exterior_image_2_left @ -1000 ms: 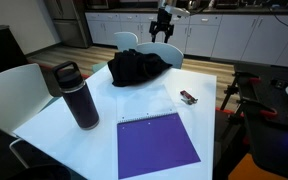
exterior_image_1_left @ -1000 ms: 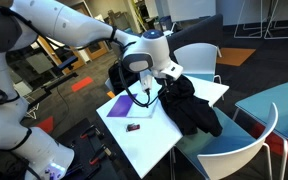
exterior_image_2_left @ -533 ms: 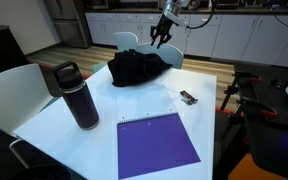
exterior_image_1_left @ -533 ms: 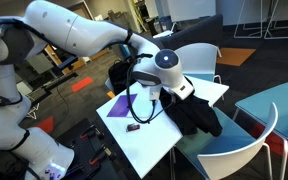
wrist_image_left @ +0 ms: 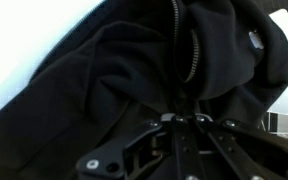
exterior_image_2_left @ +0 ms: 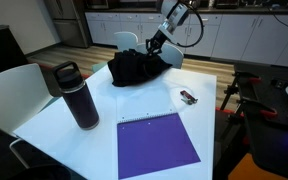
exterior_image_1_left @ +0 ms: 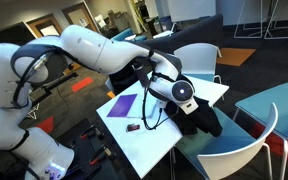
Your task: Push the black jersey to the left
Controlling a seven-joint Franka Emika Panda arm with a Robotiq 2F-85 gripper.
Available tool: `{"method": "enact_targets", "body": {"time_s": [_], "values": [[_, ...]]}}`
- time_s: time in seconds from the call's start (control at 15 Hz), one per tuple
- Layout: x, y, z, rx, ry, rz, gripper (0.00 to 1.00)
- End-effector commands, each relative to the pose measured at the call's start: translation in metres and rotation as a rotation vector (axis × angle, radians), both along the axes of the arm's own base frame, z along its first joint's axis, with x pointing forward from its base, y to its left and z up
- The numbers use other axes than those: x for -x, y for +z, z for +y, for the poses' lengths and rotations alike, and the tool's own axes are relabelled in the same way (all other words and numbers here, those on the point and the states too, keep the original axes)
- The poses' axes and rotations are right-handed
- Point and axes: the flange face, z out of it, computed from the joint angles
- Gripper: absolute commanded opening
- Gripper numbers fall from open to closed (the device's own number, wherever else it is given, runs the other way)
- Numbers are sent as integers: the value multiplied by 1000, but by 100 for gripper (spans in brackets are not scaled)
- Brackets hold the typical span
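Observation:
The black jersey (exterior_image_2_left: 136, 66) lies crumpled at the far end of the white table (exterior_image_2_left: 214, 120); it also shows in an exterior view as a dark heap (exterior_image_1_left: 199, 115) by the table's corner. My gripper (exterior_image_2_left: 154, 46) has come down on the jersey's top, at the back near the middle. In the wrist view the jersey (wrist_image_left: 114, 70) fills the picture, its zip running down the middle. There my gripper (wrist_image_left: 182, 118) is shut, fingertips together and pressed against the fabric. I see no cloth pinched between them.
A dark bottle (exterior_image_2_left: 76, 95) stands near the table's left side. A purple notebook (exterior_image_2_left: 156, 145) lies at the front, a small dark object (exterior_image_2_left: 187, 97) to its right. White chairs (exterior_image_2_left: 19, 85) (exterior_image_1_left: 254, 140) ring the table.
The arm has swung down from above and behind the jersey to its top. The jaws have gone from open to shut.

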Motion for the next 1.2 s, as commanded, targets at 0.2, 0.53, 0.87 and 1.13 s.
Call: {"method": "enact_targets", "body": {"time_s": [0.2, 0.53, 0.87, 1.13], "values": [[-43, -40, 35, -191, 37, 6, 0], [-68, -46, 69, -283, 114, 32, 0], [-87, -49, 110, -366, 207, 61, 0], [-99, -52, 139, -390, 268, 66, 0]]}}
